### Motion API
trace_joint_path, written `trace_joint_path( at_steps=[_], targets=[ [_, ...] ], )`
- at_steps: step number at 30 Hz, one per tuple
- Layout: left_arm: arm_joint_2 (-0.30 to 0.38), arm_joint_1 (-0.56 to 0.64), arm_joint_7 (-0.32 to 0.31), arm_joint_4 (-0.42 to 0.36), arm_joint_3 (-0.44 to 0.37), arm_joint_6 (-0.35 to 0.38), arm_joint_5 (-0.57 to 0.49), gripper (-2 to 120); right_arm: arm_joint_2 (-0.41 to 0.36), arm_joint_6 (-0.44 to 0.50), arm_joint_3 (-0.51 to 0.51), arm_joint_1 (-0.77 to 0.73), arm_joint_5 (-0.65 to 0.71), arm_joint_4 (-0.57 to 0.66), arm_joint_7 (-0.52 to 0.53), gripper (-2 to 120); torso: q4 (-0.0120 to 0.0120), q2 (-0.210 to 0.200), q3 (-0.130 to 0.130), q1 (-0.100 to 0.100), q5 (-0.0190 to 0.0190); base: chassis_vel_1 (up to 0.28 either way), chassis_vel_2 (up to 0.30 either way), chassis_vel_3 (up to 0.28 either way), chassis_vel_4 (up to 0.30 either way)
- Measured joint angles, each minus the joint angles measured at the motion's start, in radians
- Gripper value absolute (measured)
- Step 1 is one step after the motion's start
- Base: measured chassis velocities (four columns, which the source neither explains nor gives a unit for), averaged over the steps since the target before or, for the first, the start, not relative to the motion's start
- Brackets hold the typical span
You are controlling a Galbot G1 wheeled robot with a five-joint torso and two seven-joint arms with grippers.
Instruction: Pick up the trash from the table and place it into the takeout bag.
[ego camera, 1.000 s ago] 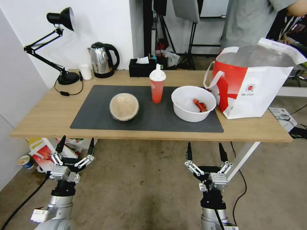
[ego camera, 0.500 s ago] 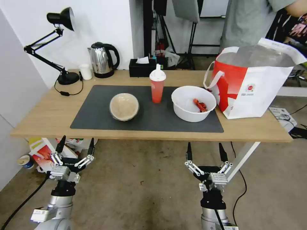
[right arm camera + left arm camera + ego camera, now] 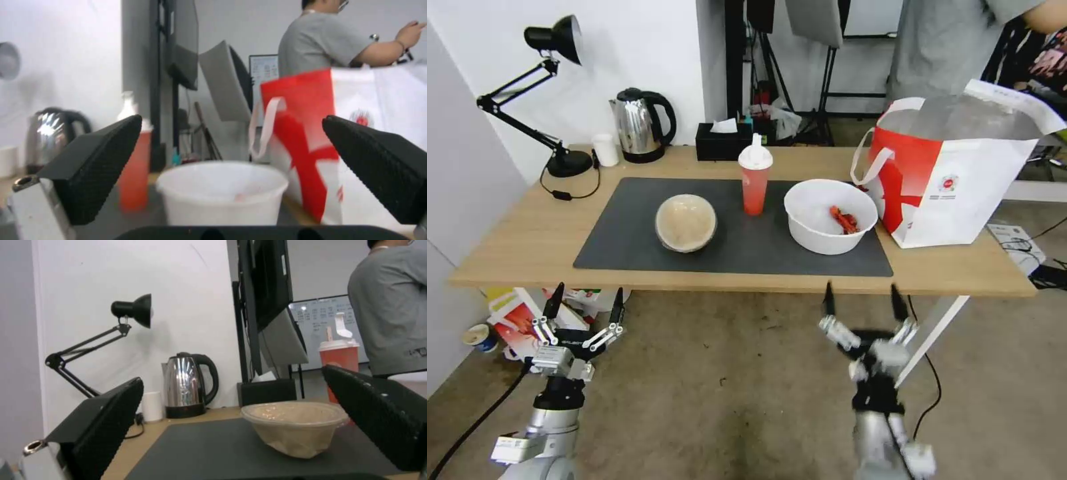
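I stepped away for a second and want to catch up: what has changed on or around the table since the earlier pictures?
Only the right gripper moved: open, it has risen toward the table edge, below the white bowl. Nothing was grasped or released. The left gripper stays parked low and open; the beige bowl, cup and bag sit as before.

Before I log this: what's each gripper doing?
Left gripper: open, empty, below the table edge.
Right gripper: open, empty, near the table edge.
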Motion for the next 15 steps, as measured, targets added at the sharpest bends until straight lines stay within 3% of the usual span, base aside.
trace_joint_path(
  at_steps=[9,15],
  targets=[
    [0.0,0.0,0.0,0.0,0.0,0.0,0.0,100,-0.116,-0.264,0.077,0.238,0.202,0.106,0.01,100,0.0001,0.0,0.0,0.0,-0.0001,0.0,0.0,0.0,0.0],
    [0.0,0.0,0.0,0.0,0.0,0.0,0.0,100,-0.151,-0.314,0.104,0.271,0.266,0.136,0.009,100,-0.0002,0.0,0.0,0.0,0.0,0.0,0.0,0.0,0.0]
  ],
)
